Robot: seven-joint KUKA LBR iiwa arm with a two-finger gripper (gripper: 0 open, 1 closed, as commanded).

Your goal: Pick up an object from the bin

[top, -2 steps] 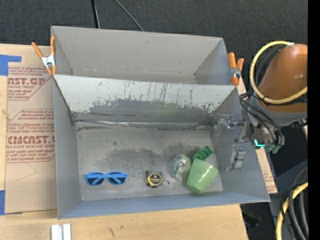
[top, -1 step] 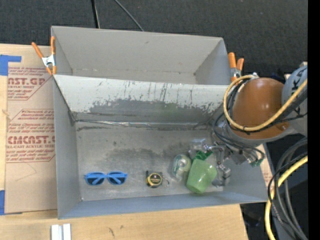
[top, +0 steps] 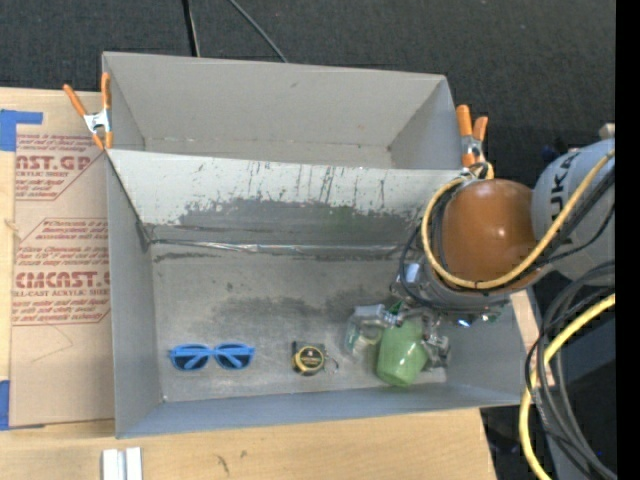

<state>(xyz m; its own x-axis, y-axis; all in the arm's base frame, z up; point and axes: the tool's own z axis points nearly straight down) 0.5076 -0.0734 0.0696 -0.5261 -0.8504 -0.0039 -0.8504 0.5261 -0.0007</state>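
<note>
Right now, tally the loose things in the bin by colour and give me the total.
blue sunglasses: 1
black-and-gold round thing: 1
green rounded thing: 1
Total: 3

A pair of blue sunglasses lies flat on the floor of the bin, toward its left side and close to the wall at the bottom of the view. To their right, apart from them, sits a small round black thing with a yellow ring, near the same wall.
</note>
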